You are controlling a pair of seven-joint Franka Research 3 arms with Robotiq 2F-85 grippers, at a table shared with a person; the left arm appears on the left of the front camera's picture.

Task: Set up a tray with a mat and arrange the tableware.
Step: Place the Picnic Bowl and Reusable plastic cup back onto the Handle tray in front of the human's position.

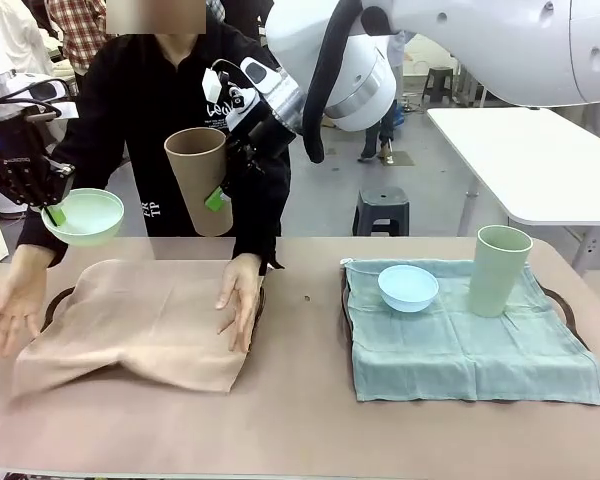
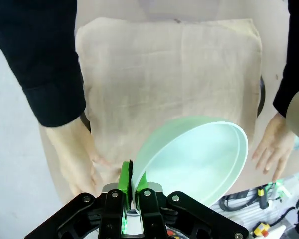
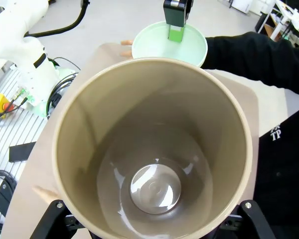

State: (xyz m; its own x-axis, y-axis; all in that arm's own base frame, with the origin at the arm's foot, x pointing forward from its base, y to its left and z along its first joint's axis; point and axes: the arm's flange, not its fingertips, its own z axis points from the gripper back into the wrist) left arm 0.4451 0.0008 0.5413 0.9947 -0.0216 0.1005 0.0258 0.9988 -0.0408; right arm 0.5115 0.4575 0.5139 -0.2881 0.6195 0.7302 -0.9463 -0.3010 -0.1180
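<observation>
Front view, left pincer [image 1: 54,208] pinching pale green bowl [image 1: 84,217] aloft

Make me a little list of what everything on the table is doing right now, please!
left gripper: fingers pinching rim of green bowl, held in the air
right gripper: holding brown cup in the air
person's hands: open at left and right edges of beige mat
beige mat: draped over left tray
blue bowl: on teal mat
green cup: upright on teal mat
</observation>
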